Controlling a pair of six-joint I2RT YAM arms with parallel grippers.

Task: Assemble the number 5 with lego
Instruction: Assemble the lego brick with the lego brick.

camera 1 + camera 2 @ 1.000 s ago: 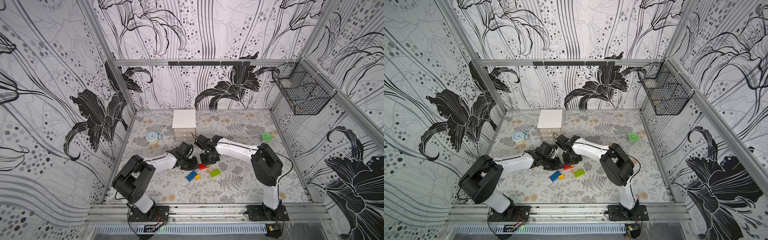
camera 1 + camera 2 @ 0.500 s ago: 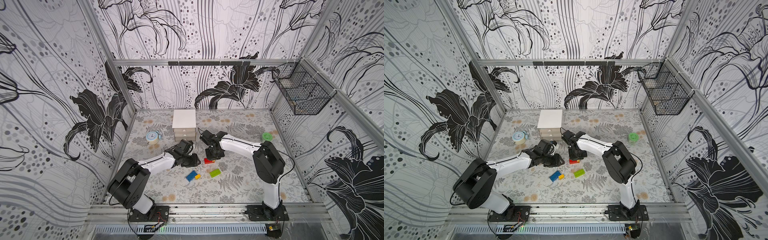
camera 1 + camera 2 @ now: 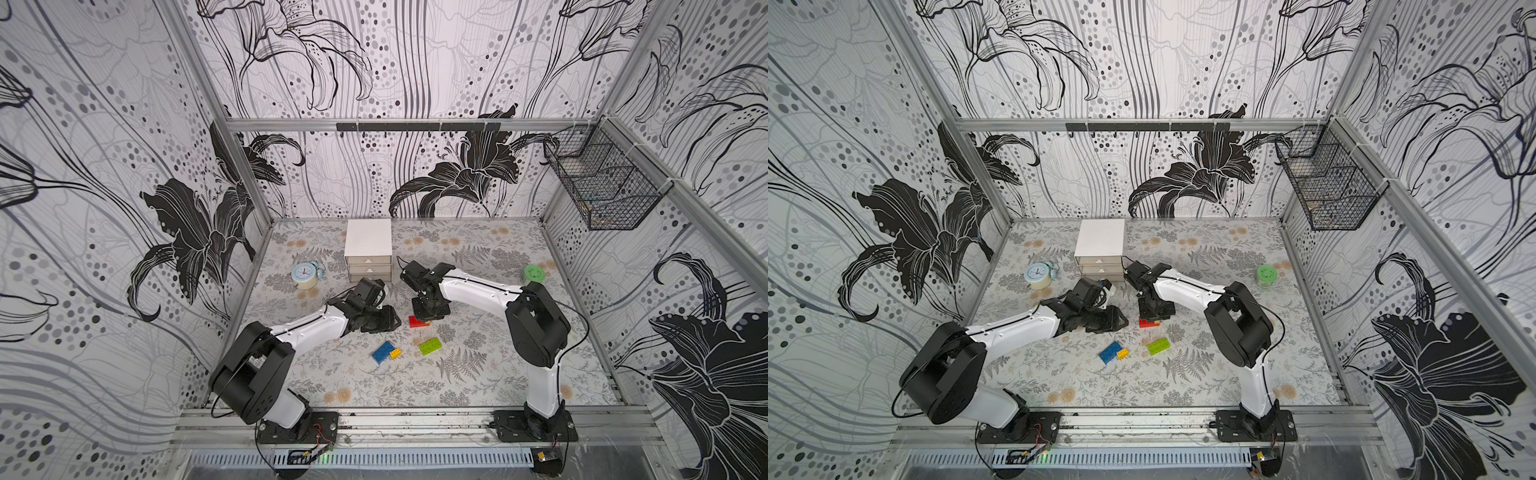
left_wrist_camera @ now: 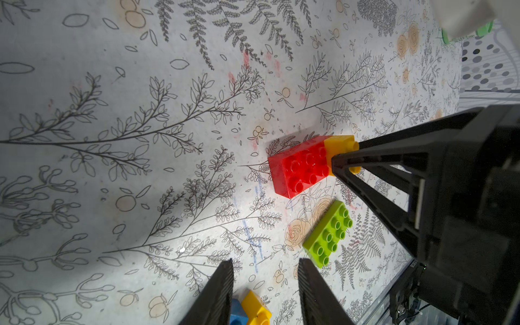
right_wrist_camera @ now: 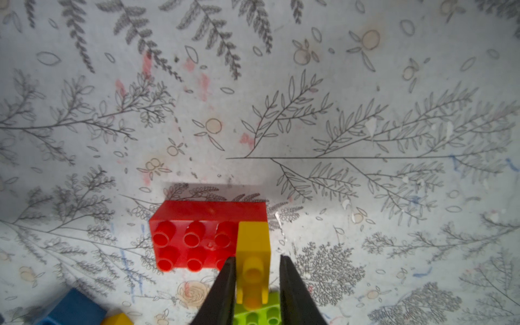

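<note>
Right gripper (image 5: 256, 259) has just slackened: jaws parted either side of the yellow brick (image 5: 253, 239), seated on one end of the red brick (image 5: 194, 239), mid tabletop (image 3: 478, 386). Left gripper (image 4: 266, 260) has backed off, jaws open, empty. First joint looks made; green brick (image 4: 329, 233) next, I'd say.

Small yellow plastic brick (image 5: 253, 239) sits on one end of the red studded plastic brick (image 5: 194, 239), flanked by the right gripper (image 5: 256, 257). The lime-green studded brick (image 3: 430, 345) lies just base-side of it. By the left gripper (image 4: 266, 260), the blue studded brick (image 3: 382, 351) touches a second small yellow brick (image 3: 395, 353).
</note>
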